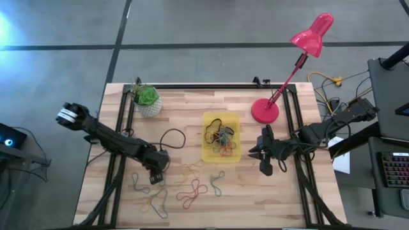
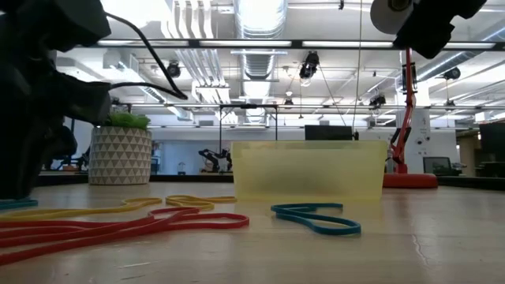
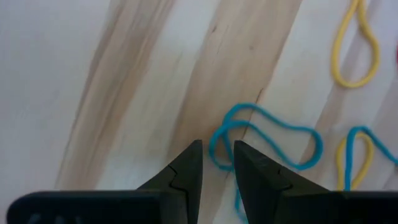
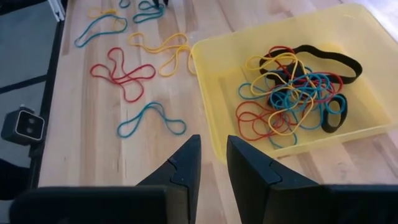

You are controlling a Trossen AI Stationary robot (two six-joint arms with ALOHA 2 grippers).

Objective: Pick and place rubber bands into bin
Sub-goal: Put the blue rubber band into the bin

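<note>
Hovering — left pincer [image 3: 217, 163] over rubber bands [image 3: 264, 137]

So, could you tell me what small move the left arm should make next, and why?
Probably lower the left gripper slightly and close it on the blue rubber band. Its fingers stand a narrow gap apart just above that loop lying flat on the table, not yet gripping anything. The right gripper waits beside the bin.

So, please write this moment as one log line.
left gripper: narrowly open over blue band | right gripper: beside bin | bin: part-filled
</note>
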